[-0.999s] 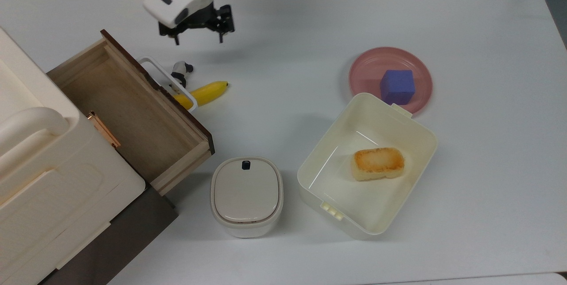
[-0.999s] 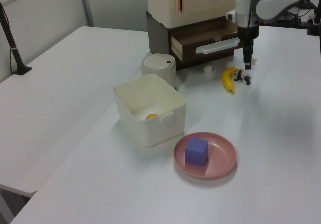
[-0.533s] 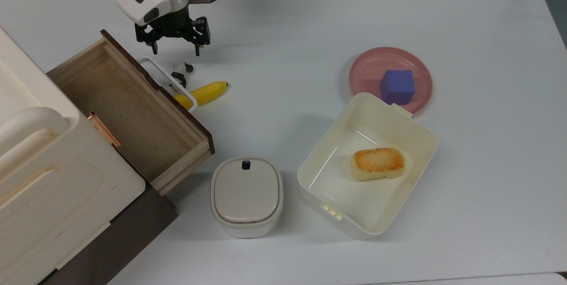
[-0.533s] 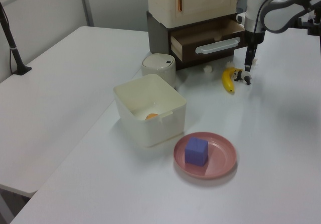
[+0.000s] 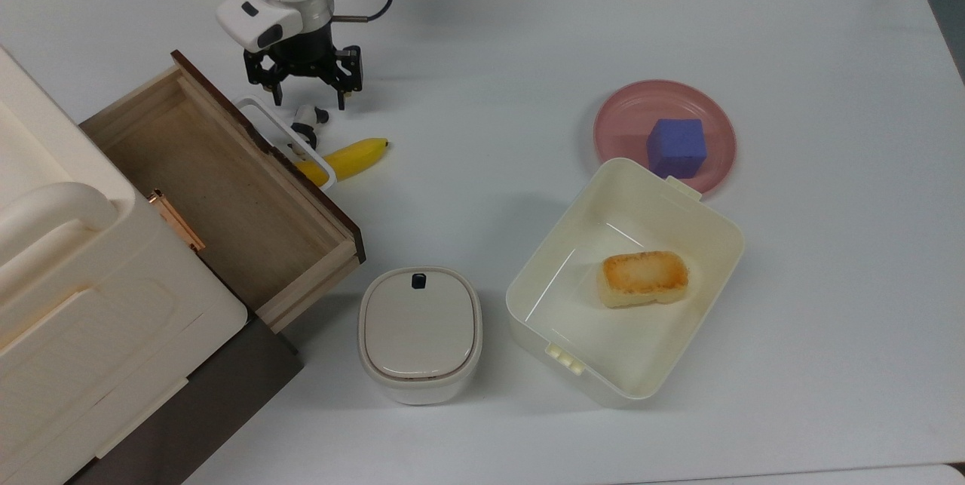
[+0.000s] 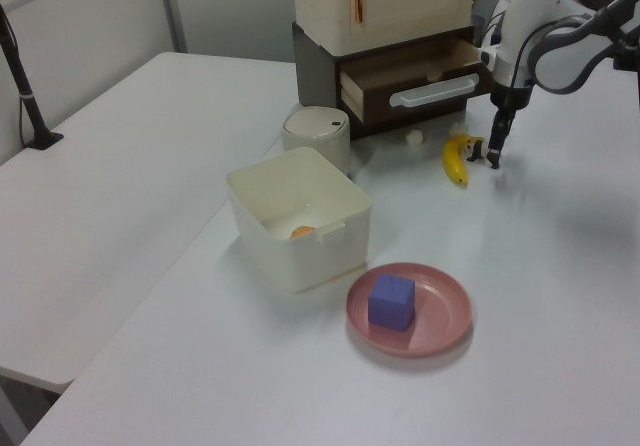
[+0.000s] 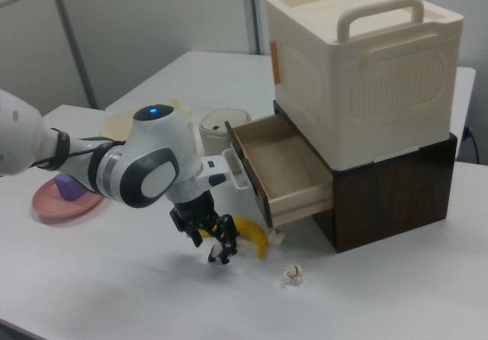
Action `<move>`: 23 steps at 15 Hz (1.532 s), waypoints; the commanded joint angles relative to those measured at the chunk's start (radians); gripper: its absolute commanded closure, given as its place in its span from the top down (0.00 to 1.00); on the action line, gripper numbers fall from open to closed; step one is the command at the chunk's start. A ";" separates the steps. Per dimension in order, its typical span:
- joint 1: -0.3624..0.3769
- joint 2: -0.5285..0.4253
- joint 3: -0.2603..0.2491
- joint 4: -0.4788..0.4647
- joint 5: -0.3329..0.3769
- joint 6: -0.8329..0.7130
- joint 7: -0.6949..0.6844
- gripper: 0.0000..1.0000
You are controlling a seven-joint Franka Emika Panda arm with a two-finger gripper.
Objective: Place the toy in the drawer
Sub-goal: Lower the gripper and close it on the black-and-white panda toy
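The toy (image 5: 307,123) is a tiny black-and-white panda standing on the white table, just off the drawer's white loop handle (image 5: 290,144) and beside a yellow banana (image 5: 345,158). The drawer (image 5: 197,182) is pulled out, a light-wood box with a dark brown front, and nothing lies in it. My gripper (image 5: 309,100) is open and hangs low right over the toy, its fingers spread to either side of it. In the left view the gripper (image 6: 496,154) stands next to the toy (image 6: 482,150) and the banana (image 6: 456,157). In the right view the gripper (image 7: 216,244) is down by the banana (image 7: 250,236), in front of the drawer (image 7: 284,171).
A cream cabinet (image 5: 68,296) on a dark base holds the drawer. A lidded white container (image 5: 419,333) stands near the drawer's corner. The open cream bin (image 5: 720,228) holds a piece of bread (image 5: 643,278). A blue-purple cube (image 5: 676,147) sits on a pink plate (image 5: 618,119).
My gripper swung toward the drawer handle, then settled over the toy and came down closer to the table. The toy, the banana and the drawer have not moved.
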 commanded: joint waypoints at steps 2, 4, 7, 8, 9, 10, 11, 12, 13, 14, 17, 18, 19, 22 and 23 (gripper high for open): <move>0.023 0.021 -0.017 -0.011 -0.008 0.056 0.033 0.47; 0.023 0.023 -0.017 -0.009 -0.008 0.058 0.033 0.32; 0.026 0.015 -0.017 -0.011 -0.008 0.055 0.024 0.12; 0.028 0.011 -0.017 -0.011 -0.008 0.050 0.021 0.10; 0.031 0.004 -0.017 -0.011 -0.008 0.038 0.012 0.09; 0.040 -0.014 -0.017 -0.011 -0.008 0.003 -0.005 0.09; 0.049 -0.038 -0.017 -0.009 -0.008 -0.055 -0.028 0.09; 0.052 -0.066 -0.014 -0.007 -0.008 -0.118 -0.048 0.09; 0.055 -0.092 -0.010 0.002 -0.007 -0.178 -0.053 0.09; 0.064 -0.110 -0.007 0.015 -0.007 -0.236 -0.053 0.09; 0.086 -0.121 0.012 0.095 0.031 -0.359 -0.042 0.09; 0.092 -0.118 0.027 0.133 0.076 -0.391 -0.042 0.09; 0.094 -0.117 0.044 0.176 0.125 -0.428 -0.045 0.09; 0.094 -0.111 0.055 0.329 0.214 -0.534 -0.033 0.09; 0.095 -0.105 0.056 0.380 0.239 -0.554 -0.010 0.09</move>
